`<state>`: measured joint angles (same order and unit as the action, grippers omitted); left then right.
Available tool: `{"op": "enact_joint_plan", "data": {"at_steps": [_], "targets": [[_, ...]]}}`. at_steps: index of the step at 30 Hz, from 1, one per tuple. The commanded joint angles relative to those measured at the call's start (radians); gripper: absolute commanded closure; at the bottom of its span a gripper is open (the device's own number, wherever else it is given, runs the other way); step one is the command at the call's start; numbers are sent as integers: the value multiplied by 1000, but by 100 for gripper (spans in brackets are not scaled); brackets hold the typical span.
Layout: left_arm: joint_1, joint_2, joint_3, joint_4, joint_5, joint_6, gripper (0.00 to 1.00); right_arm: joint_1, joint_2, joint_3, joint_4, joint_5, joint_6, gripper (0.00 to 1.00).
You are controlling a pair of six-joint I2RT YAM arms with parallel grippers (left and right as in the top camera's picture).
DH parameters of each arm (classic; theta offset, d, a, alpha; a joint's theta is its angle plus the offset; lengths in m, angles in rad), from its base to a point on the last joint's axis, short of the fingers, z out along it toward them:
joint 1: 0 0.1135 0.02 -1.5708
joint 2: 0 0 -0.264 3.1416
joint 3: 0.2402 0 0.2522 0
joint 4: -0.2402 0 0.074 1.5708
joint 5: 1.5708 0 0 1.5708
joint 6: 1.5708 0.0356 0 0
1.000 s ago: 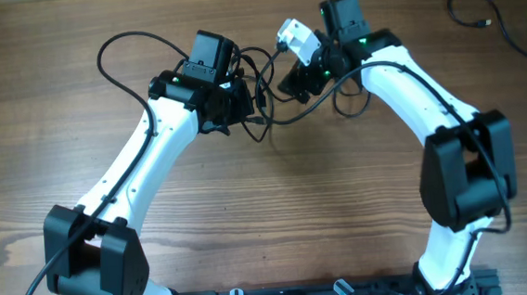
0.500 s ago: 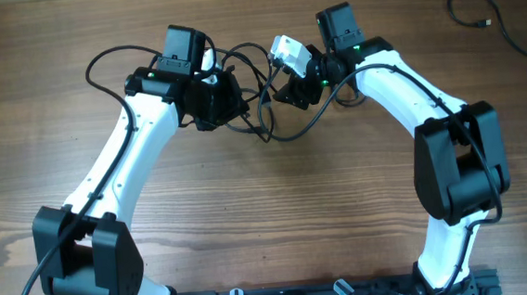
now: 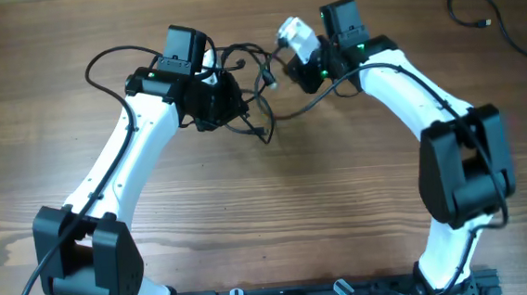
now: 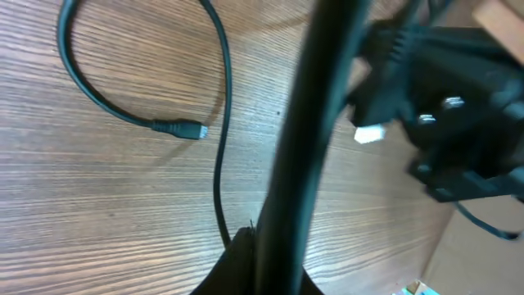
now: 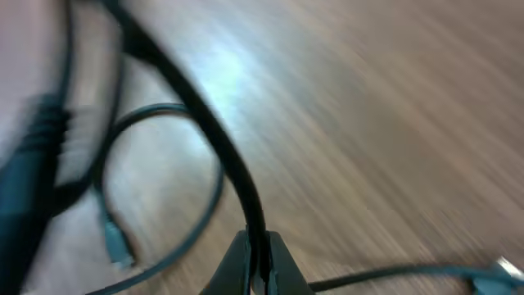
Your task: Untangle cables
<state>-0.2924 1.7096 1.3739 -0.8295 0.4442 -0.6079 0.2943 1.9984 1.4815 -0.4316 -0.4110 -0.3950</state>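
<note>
The cables (image 3: 257,85) form a loose black tangle between my two grippers at the back of the table. In the overhead view my left gripper (image 3: 240,105) meets the tangle from the left and my right gripper (image 3: 275,76) from the right. Seen from the left wrist, the left gripper (image 4: 266,250) is shut on a black cable (image 4: 315,106) that runs up out of the jaws, and a thin cord's plug end (image 4: 184,129) lies on the wood. The right wrist view is blurred; there my right gripper (image 5: 258,252) is shut on a black cable (image 5: 209,131), beside a loop with a plug (image 5: 115,242).
A separate black cable (image 3: 477,10) lies at the far right back corner of the wooden table (image 3: 278,221). The arms' own thicker black cables run along each arm (image 3: 100,66). The right arm's black gripper body (image 4: 454,90) fills the right of the left wrist view.
The right gripper has shut on a cable and drawn back a little toward the far edge. The left arm shifted left early on, then stayed put.
</note>
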Motion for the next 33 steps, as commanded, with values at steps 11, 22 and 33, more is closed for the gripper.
{"op": "enact_joint_plan", "data": {"at_steps": [11, 22, 33], "targets": [[-1, 6, -2, -10, -128, -3, 96, -267, -634, 1, -247, 305, 530, 96], [-47, 6, -3, -2, -136, -3, 96, -270, -954, 1, -281, 614, 766, 96], [-123, 7, -3, 72, -241, -6, 83, -270, -999, 5, -364, 694, 846, 96]]}}
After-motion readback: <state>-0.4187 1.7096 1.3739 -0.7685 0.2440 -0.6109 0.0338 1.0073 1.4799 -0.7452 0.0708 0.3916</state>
